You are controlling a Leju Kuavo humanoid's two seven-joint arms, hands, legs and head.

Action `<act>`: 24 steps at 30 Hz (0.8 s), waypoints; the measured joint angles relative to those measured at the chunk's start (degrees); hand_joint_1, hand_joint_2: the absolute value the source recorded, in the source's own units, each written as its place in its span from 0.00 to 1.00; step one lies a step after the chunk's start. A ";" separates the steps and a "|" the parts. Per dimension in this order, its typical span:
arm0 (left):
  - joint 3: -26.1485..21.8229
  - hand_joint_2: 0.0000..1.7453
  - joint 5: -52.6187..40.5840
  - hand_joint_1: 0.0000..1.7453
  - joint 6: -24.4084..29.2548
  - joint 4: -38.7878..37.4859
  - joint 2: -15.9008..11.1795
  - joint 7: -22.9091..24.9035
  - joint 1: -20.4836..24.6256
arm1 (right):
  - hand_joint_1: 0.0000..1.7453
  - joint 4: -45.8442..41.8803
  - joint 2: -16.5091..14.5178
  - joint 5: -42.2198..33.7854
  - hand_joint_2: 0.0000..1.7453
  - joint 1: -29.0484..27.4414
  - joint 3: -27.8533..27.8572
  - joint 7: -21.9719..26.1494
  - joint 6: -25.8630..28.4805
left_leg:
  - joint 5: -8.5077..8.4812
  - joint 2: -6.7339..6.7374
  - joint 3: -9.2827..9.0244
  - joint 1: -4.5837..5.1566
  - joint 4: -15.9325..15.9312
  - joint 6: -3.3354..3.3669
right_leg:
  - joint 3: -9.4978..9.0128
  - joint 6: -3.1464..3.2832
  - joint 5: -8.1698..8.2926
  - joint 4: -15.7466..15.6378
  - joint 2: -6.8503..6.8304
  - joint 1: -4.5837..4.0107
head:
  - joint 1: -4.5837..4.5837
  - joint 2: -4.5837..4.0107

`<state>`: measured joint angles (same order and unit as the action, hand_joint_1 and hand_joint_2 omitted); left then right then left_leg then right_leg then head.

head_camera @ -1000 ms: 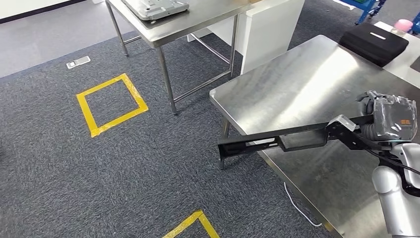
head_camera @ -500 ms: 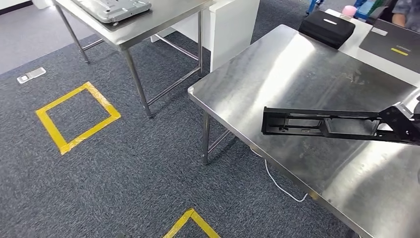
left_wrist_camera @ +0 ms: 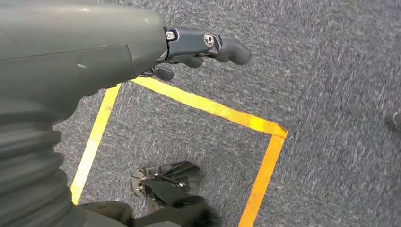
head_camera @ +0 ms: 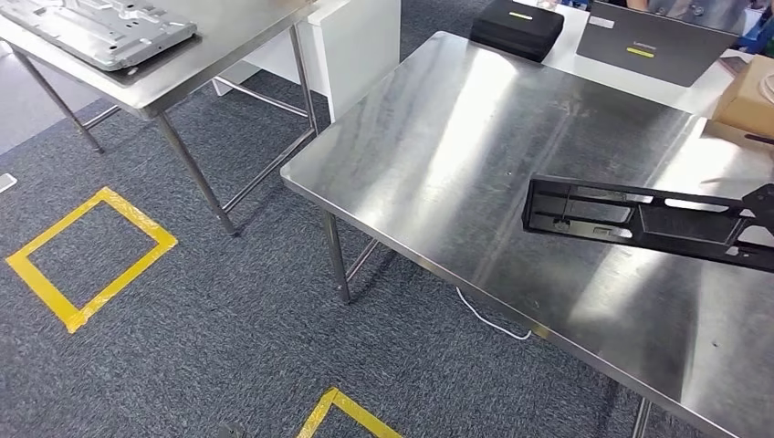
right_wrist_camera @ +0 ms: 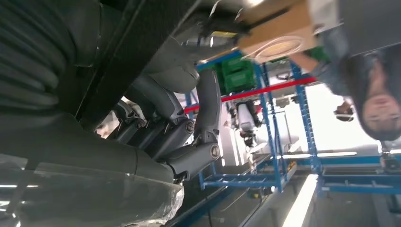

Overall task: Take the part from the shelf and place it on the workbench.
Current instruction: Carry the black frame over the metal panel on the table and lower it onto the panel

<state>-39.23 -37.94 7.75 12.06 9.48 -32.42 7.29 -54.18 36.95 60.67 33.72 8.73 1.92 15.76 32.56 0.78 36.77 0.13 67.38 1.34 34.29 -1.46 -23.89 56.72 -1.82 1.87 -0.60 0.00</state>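
Starting at nine o'clock in the head view, a square of yellow tape (head_camera: 87,255) lies on the grey carpet (head_camera: 228,347), and a second steel table (head_camera: 196,55) at eleven o'clock carries a flat grey metal panel (head_camera: 100,32). Toward the center stands the workbench (head_camera: 456,164), a steel table with a shiny top. At twelve o'clock on its far edge rests a black case (head_camera: 520,27), with an open laptop (head_camera: 653,41) at one o'clock and a cardboard box (head_camera: 748,91) near two o'clock. The part (head_camera: 639,219), a long black frame, is at three o'clock, held level above the workbench top and not touching it as far as I can tell; its far end runs out of the picture.

In the left wrist view the left hand (left_wrist_camera: 198,47) hangs above the carpet, fingers slightly bent, holding nothing. In the right wrist view the right hand (right_wrist_camera: 175,127) wraps its fingers (right_wrist_camera: 208,104) around the black part (right_wrist_camera: 137,47).
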 joint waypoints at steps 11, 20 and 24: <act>0.01 1.00 -0.88 0.00 -0.04 -0.02 -0.08 -0.01 -0.04 | 1.00 19.62 2.97 6.23 1.00 15.82 -4.82 -0.54 -3.23 | -6.18 -0.83 -3.54 0.20 -9.42 0.66 | 0.76 -0.10 0.33 0.73 2.21 -1.61 | 0.08 0.00; 0.02 1.00 -1.97 0.00 0.13 -0.02 -0.01 0.99 0.34 | 1.00 26.51 -4.52 6.51 1.00 22.73 -11.90 11.27 -7.56 | -6.53 -0.78 -3.23 0.90 -9.35 1.64 | 1.05 -0.86 0.75 0.67 2.20 -1.30 | 0.08 0.00; 0.02 1.00 -2.42 0.00 0.84 -0.02 0.10 1.34 0.57 | 1.00 27.55 -10.06 7.68 1.00 24.24 -16.61 10.83 -8.96 | -6.63 -0.70 -3.23 0.91 -9.33 1.69 | 1.13 -0.93 0.81 0.68 2.22 -1.30 | 0.08 0.00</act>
<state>-39.21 -40.36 8.59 12.04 9.58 -31.08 7.87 -26.64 26.89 68.35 57.96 -7.88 12.75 6.81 25.93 0.08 33.54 1.03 58.05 3.03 35.42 -2.39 -23.09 57.39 0.40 0.57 -0.52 0.00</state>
